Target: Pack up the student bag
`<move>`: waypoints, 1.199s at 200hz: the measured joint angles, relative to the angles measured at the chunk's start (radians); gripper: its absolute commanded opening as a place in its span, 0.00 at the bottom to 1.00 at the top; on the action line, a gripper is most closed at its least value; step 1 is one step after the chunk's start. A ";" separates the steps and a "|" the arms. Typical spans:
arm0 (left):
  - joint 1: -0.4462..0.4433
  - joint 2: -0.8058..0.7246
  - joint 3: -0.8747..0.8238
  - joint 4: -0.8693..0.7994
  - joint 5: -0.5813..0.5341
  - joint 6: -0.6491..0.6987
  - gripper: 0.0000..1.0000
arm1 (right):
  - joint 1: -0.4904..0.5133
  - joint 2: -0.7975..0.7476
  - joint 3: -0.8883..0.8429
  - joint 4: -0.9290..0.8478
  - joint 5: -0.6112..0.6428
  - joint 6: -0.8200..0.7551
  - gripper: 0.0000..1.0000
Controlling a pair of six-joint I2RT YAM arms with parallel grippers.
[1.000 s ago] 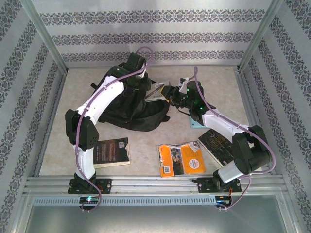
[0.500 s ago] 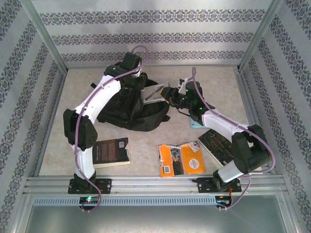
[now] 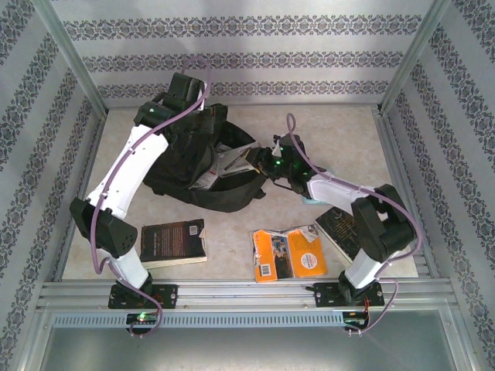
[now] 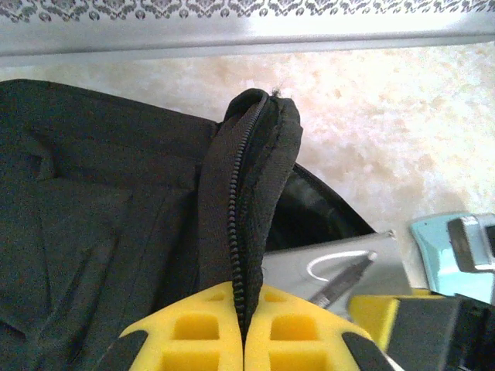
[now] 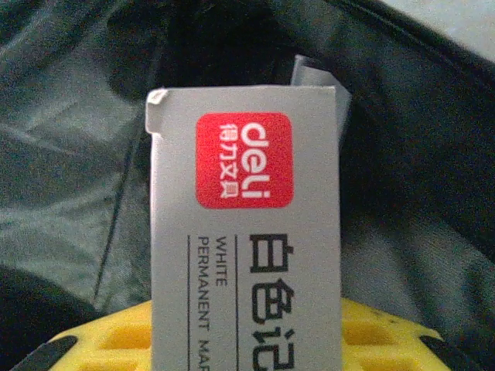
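indoors, beige tabletop (image 3: 340, 131), patterned walls (image 3: 247, 58); left pincer (image 4: 244, 325) grips student bag (image 4: 100, 201), right pincer (image 5: 246, 332) box (image 5: 244, 232).

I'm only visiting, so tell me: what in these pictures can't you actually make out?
Top view: the inside of the student bag, dark and partly under the left arm.
Right wrist view: the lower label of the marker box, cut off by the bottom edge.
Top view: the dark book, partly under the right arm; title too small.
Left wrist view: a pale blue thing, cut off by the right edge.
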 measured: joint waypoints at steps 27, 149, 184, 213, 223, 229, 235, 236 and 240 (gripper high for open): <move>0.000 0.023 0.027 -0.015 0.008 0.000 0.00 | 0.047 0.113 0.133 0.027 0.027 0.054 0.41; 0.071 0.104 0.146 -0.020 0.045 -0.020 0.00 | 0.163 0.600 0.655 0.093 0.199 0.218 0.77; 0.091 0.115 0.142 -0.016 0.081 -0.031 0.00 | 0.160 0.539 0.652 -0.114 0.183 0.023 0.81; 0.097 0.119 0.108 0.014 0.126 -0.047 0.00 | 0.143 0.371 0.557 -0.217 0.154 -0.141 0.81; 0.097 0.124 0.092 0.029 0.145 -0.051 0.00 | 0.135 0.304 0.522 -0.235 0.142 -0.195 0.81; 0.097 0.127 0.082 0.038 0.158 -0.054 0.00 | 0.129 0.269 0.507 -0.249 0.134 -0.225 0.81; 0.097 0.132 0.069 0.049 0.173 -0.057 0.00 | 0.122 0.234 0.493 -0.262 0.128 -0.259 0.81; 0.097 0.132 0.068 0.051 0.175 -0.058 0.00 | 0.121 0.225 0.491 -0.267 0.127 -0.269 0.81; 0.097 0.134 0.059 0.059 0.185 -0.061 0.00 | 0.119 0.207 0.484 -0.280 0.125 -0.288 0.81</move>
